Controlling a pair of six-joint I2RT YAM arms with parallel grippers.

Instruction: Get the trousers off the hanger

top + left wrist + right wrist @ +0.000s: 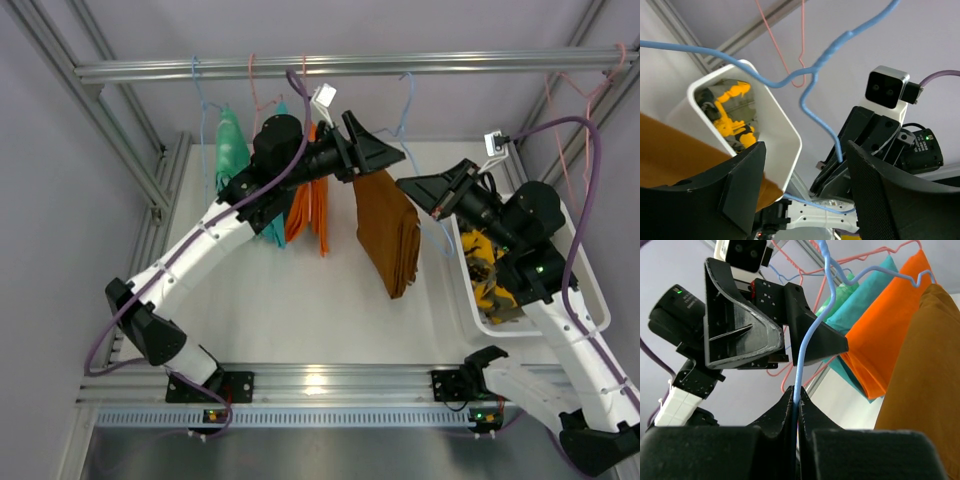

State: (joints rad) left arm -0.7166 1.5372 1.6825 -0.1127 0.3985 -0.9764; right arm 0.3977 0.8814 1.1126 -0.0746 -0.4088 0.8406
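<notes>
The right gripper (pixel 796 399) is clamping its 2 fingers on the thin blue wire hanger (pixel 801 350), from which the folded brown cloth trousers (pixel 388 232) are hanging. The left gripper (pixel 386 158) is hovering at that pair's top fold, jaws apart with nothing between them (the brown cloth is lying just outside 1 finger). Yellow-and-dark patterned trousers (pixel 483 268) are lying in the white plastic bin (pixel 777 125).

Illumination: was bright, even, overhead.
Shadows: fell faint and soft on the table (pixel 330 305).
Glare: touched the near rail (pixel 316 384) in one spot.
Focus: was sharp overhead, softer close to wrist cameras.
</notes>
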